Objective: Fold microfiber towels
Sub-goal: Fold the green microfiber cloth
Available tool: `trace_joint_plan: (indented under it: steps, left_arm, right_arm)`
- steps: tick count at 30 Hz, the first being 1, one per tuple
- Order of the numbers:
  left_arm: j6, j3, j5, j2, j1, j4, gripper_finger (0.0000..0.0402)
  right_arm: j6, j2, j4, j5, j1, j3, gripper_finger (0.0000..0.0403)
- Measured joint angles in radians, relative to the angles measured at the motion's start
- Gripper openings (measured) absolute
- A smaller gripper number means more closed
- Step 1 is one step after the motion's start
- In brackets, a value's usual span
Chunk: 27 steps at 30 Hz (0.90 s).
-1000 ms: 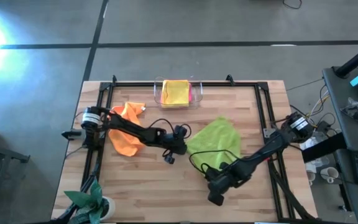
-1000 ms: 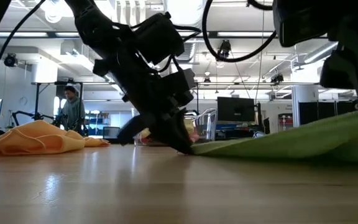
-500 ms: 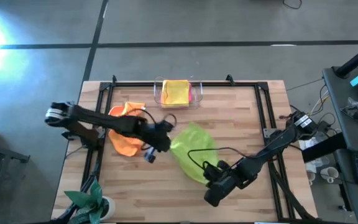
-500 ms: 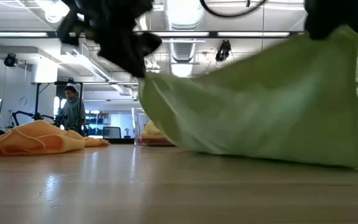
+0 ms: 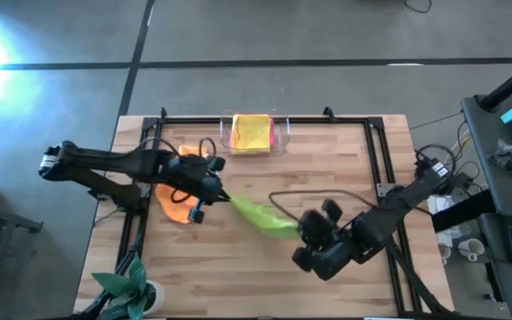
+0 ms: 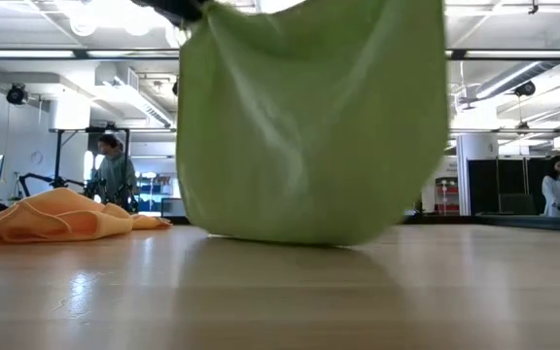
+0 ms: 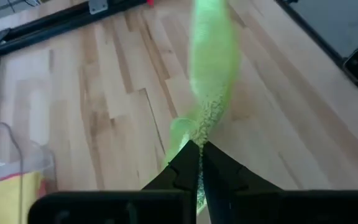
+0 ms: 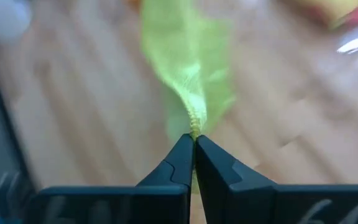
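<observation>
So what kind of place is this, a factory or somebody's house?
Probably a robot lab or workshop, not a house. Ceiling pipes and strip lights run overhead, computer screens stand behind the wooden table, and a person stands far back.

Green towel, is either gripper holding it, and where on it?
Both: the lime green towel hangs between the left gripper and right gripper, each pinching an upper corner.

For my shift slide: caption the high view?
Both grippers, left and right, hold the lime green towel stretched between them.
</observation>
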Motion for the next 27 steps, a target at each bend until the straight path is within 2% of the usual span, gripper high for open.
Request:
trace_joint_plan:
  steps: [5,7,11,14,18,21,24,27]
  left_arm:
    - [-0.034,0.103,0.000,-0.014,0.000,-0.160,0.0000]
    - [-0.072,0.158,-0.002,-0.013,0.001,-0.236,0.0000]
    - [-0.131,0.270,-0.073,0.001,0.001,-0.330,0.0000]
    - [-0.156,0.346,-0.142,0.004,0.001,-0.330,0.0000]
    - [-0.193,0.415,-0.216,0.019,0.001,-0.374,0.0000]
    - [-0.313,0.463,-0.219,0.049,-0.002,-0.393,0.0000]
    - [-0.377,0.502,-0.210,0.070,-0.028,-0.374,0.0000]
    - [-0.356,0.513,-0.082,0.085,-0.042,-0.302,0.0000]
  right_arm:
    - [0.046,0.000,-0.116,0.236,-0.007,0.128,0.0008]
    - [0.046,0.000,-0.145,0.278,-0.012,0.170,0.0008]
    - [-0.007,0.000,-0.153,0.204,-0.047,0.237,0.0008]
    - [0.001,0.000,-0.181,0.259,-0.068,0.255,0.0008]
    - [-0.037,0.000,-0.191,0.243,-0.102,0.268,0.0008]
    - [0.025,0.001,-0.248,0.326,-0.125,0.258,0.0008]
    - [0.067,0.001,-0.294,0.315,-0.169,0.241,0.0008]
    - [0.078,0.002,-0.321,0.304,-0.211,0.221,0.0008]
